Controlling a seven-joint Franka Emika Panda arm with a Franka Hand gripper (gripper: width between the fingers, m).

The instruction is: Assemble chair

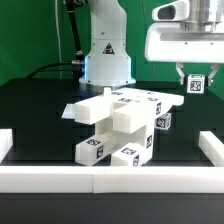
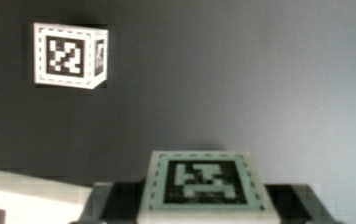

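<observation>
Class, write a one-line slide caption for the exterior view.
Gripper holds a small tagged block aloft over the black table; white chair parts cluster mid-table.

The arm point(image 1: 105, 45) rises from its white base at the upper middle of the exterior view. Its gripper point(image 1: 196, 79) hangs in the upper right of that frame, raised and pointing straight down. The dark fingers point(image 2: 296, 198) are clamped on a small tagged block point(image 1: 196, 85), one on each side.
</observation>
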